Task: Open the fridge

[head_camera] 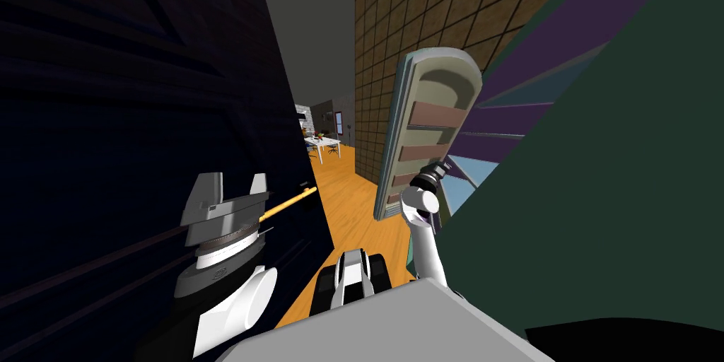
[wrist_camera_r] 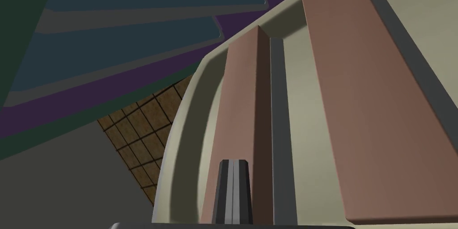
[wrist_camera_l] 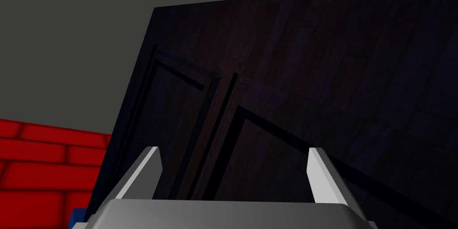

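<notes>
A home: open fridge door (head_camera: 433, 100), dining table (head_camera: 324, 143) beyond

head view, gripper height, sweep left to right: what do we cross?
dark panelled front → left gripper → yellow bar → orange wood floor → open fridge door → dark green fridge body
</notes>
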Robot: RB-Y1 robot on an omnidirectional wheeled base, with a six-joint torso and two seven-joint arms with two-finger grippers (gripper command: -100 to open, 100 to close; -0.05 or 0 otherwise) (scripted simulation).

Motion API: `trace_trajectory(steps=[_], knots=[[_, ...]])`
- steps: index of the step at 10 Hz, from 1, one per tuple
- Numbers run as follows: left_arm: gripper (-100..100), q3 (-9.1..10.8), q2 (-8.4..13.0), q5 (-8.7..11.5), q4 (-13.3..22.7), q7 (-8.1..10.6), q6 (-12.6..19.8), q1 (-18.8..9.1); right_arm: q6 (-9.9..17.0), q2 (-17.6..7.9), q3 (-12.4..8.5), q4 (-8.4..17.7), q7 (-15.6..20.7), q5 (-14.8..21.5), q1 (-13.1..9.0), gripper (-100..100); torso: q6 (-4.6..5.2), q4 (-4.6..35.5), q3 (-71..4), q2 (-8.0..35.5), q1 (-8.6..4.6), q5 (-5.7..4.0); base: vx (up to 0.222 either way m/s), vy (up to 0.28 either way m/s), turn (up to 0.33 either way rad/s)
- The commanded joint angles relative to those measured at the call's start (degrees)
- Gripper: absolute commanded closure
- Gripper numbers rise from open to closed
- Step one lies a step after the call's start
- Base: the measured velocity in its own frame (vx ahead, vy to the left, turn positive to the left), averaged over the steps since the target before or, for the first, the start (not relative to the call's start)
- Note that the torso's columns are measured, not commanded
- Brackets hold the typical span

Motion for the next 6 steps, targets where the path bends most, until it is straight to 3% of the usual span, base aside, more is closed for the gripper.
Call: trace_trajectory(steps=[1,4,5,6], knots=[[0,0.00,0.0,0.0,0.0,0.00,0.0,0.0,-0.8,-3.6,-0.2,0.0,0.8,0.1,-0.8,-100,0.01,0.0,0.0,-0.1,0.02,0.01,0.049,0.013,-0.002],[0,0.00,0.0,0.0,0.0,0.00,0.0,0.0,-2.5,-7.2,-0.8,0.1,2.7,0.4,-2.7,-100,0.01,0.0,-0.1,-0.1,0.03,0.01,0.085,0.017,0.001],[0,0.00,0.0,0.0,0.0,0.00,0.0,0.0,-4.0,-8.8,-1.3,0.2,4.4,0.6,-4.4,-100,0.01,0.0,-0.1,-0.1,0.05,0.01,0.147,0.035,-0.001],[0,0.00,0.0,0.0,0.0,0.00,0.0,0.0,-4.0,-8.8,-1.3,0.2,4.4,0.6,-4.4,-100,0.00,0.0,-0.1,-0.2,0.10,0.02,0.140,0.042,0.006]])
